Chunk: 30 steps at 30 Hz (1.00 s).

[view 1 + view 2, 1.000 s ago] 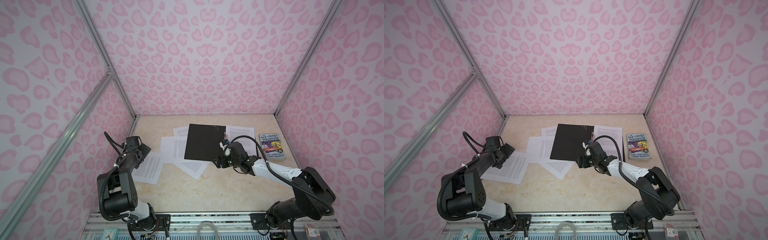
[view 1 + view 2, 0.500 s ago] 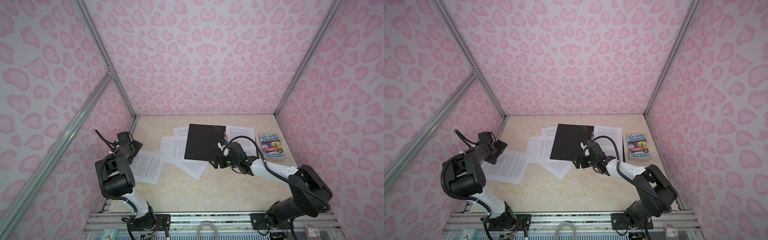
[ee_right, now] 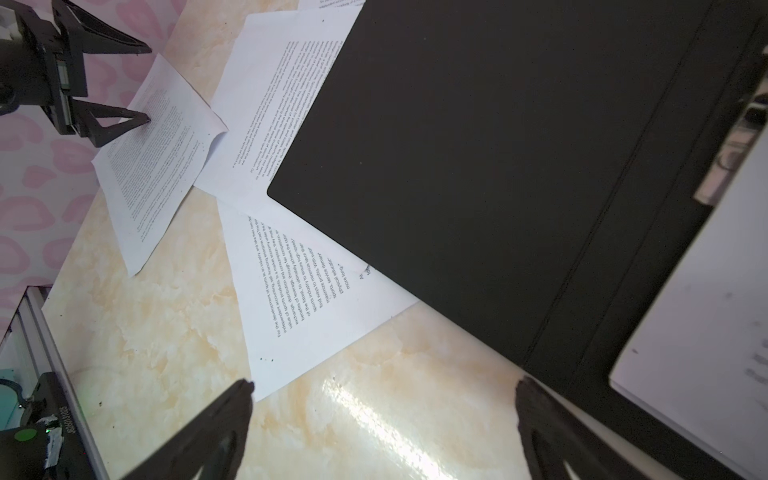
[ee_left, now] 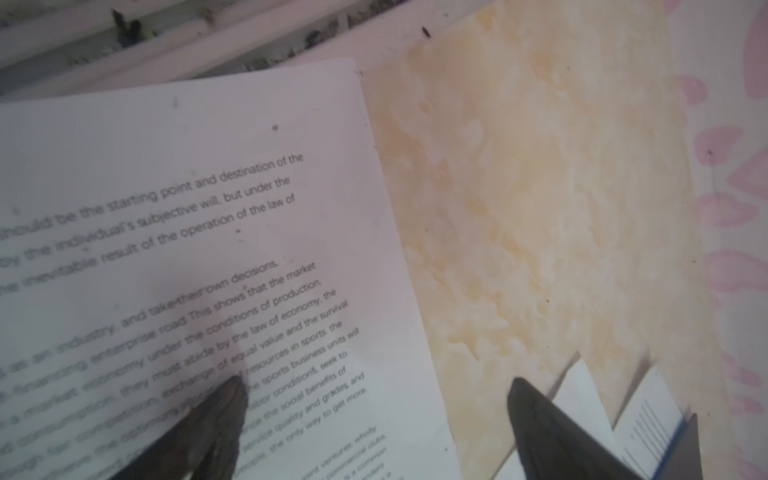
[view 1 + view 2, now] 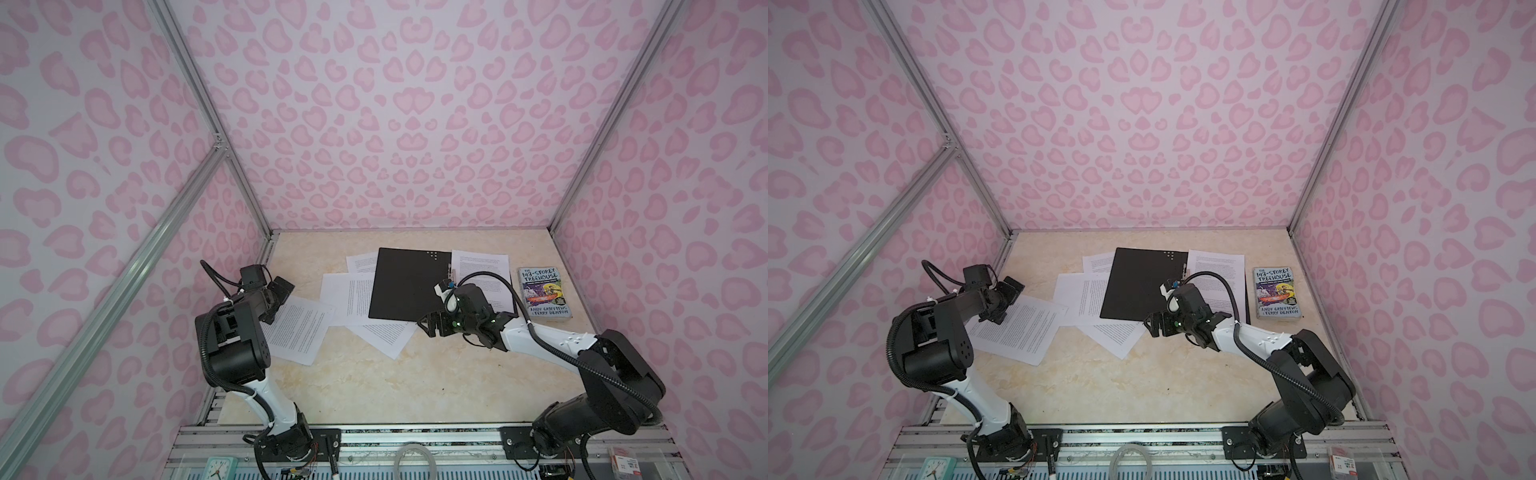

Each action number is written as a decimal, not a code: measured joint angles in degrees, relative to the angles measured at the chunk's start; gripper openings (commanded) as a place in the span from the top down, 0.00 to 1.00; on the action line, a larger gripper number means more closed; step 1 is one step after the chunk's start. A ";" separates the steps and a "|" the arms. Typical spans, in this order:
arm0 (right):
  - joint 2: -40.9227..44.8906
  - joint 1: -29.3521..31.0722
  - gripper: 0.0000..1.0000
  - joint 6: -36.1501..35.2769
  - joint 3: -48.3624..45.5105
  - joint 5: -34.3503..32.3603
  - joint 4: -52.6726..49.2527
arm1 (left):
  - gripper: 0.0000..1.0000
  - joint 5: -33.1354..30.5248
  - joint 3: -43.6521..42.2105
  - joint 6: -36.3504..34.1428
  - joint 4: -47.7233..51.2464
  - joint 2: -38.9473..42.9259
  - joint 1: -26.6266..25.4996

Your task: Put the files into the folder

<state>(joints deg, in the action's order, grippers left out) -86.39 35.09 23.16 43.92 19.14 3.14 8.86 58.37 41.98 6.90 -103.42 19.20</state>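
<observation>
The folder (image 5: 409,284) (image 5: 1142,284) lies open at the back middle, black inside up (image 3: 498,145). One white sheet (image 5: 480,266) rests on its right half. Other files lie loose to its left: one sheet (image 5: 299,332) (image 4: 187,208) far left, another (image 5: 347,297) tucked under the folder, a third (image 5: 386,338) (image 3: 299,299) poking out at the front. My left gripper (image 5: 277,301) (image 4: 376,382) is open, low over the far-left sheet's edge, one finger over the paper. My right gripper (image 5: 426,326) (image 3: 384,382) is open over bare table, at the folder's front edge.
A colourful paperback book (image 5: 544,297) (image 5: 1277,293) lies right of the folder. Pink patterned walls close in on three sides, and the left wall is close to my left gripper. A metal rail (image 5: 415,436) with a small clock (image 5: 216,469) runs along the front.
My left arm has leaned forward and down; its gripper swung towards the wall and came back to the far-left sheet's edge. The right gripper has edged slightly left and opened a little wider.
</observation>
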 measured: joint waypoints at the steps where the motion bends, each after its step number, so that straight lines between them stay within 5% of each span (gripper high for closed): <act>1: 0.31 -0.02 0.02 -0.02 0.00 0.00 0.07 | 0.01 0.59 -0.28 -0.04 -0.39 0.15 -1.11; 15: 1.27 -0.70 0.01 0.37 -0.61 -0.07 0.44 | 0.00 5.84 -9.68 -1.03 -1.70 8.72 -19.65; 23: -0.09 -0.28 0.01 0.39 0.57 -0.35 -0.09 | 0.01 4.04 -11.76 -0.98 5.09 25.24 -20.33; 30: -6.69 3.89 0.03 0.79 7.37 3.41 -3.21 | 0.02 0.66 -16.63 -2.19 7.63 28.46 -18.23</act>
<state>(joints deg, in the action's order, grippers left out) -93.08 38.98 23.94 51.29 22.55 -0.08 9.52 41.74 39.79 14.52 -74.96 0.97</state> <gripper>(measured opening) 0.987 0.990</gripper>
